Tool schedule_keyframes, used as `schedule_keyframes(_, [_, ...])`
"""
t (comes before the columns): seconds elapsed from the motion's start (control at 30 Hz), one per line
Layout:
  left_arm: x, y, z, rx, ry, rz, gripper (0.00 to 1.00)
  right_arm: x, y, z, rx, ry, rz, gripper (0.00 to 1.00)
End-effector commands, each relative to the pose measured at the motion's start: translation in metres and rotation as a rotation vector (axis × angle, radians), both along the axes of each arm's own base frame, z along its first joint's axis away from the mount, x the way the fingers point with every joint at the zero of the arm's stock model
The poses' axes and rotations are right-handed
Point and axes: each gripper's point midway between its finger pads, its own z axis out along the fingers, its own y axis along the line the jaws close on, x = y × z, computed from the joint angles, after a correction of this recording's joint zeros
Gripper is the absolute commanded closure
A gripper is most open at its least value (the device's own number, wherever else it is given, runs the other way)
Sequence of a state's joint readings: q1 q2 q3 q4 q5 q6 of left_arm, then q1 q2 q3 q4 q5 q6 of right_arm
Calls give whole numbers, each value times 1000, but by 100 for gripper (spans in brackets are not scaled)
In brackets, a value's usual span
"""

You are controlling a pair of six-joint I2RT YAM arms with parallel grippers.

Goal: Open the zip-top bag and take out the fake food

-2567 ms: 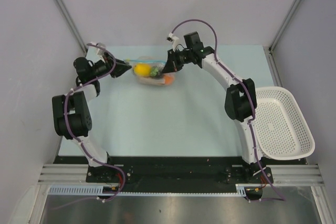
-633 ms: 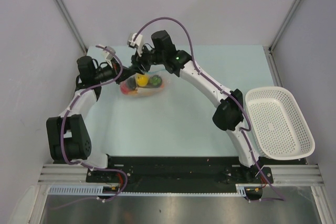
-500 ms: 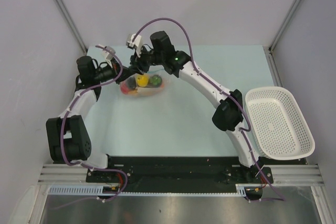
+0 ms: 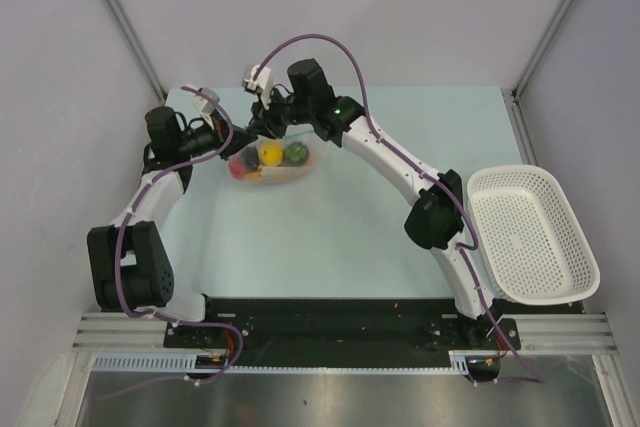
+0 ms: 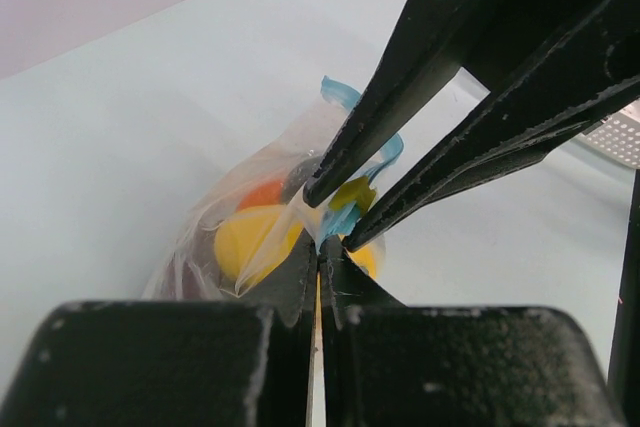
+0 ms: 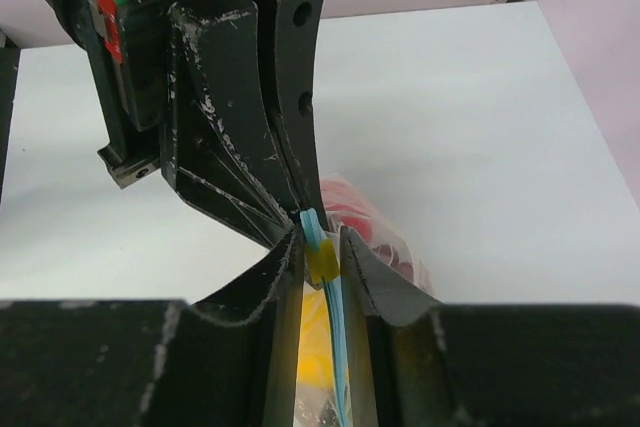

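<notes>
One zip-top bag (image 4: 272, 163), shut, holding toy fruit (image 4: 268, 154): yellow, orange, red, green. left gripper (image 5: 318, 247) clamped on its film. right gripper (image 6: 318, 237) straddles the zip strip (image 6: 338, 347); grip unclear. White basket (image 4: 530, 237) by the right arm.

The zip-top bag (image 4: 272, 165) lies at the far left of the desk (image 4: 330, 247). It is boxed in by the left gripper (image 5: 318, 247) pinching it from the left and the right gripper (image 6: 321, 237) reaching in from the far side, their fingers (image 5: 400, 67) tip to tip over the zip strip (image 6: 335, 347), so only its near and right flanks are reachable. The right arm (image 4: 390, 160) arches across the desk's right half and the white basket (image 4: 530, 237) overhangs the right edge, while the broad near-centre stretch of the desk is free.
</notes>
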State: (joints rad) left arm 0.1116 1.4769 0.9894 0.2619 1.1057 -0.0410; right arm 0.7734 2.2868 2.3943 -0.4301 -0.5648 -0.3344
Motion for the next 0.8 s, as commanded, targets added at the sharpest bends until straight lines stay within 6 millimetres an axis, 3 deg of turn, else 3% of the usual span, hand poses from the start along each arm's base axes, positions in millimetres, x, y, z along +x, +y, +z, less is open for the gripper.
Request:
schedule_keyframes(0.0, [-3, 2, 16, 19, -81, -8, 100, 0, -8, 28, 31, -51, -11, 75])
schedule_keyframes(0.13, [-3, 2, 17, 10, -87, -6, 100, 1, -8, 26, 27, -48, -12, 78])
schedule_keyframes(0.27, [-1, 6, 18, 5, -80, 35, 100, 4, -10, 23, 14, -50, -34, 100])
schedule_keyframes(0.47, [12, 40, 18, -54, -70, 240, 100, 11, -29, 15, -25, -33, -81, 100])
schedule_keyframes(0.6, [13, 45, 15, -50, -72, 263, 100, 9, -46, 10, -28, -24, -107, 100])
schedule_keyframes(0.63, [12, 45, 18, -50, -80, 262, 100, 10, -50, -3, -40, -7, -114, 100])
schedule_keyframes(0.67, [12, 45, 18, -56, -78, 266, 100, 8, -55, 4, -32, -14, -117, 100])
schedule_keyframes(0.77, [14, 50, 20, -54, -85, 298, 100, 13, -73, -4, -54, 2, -144, 100])
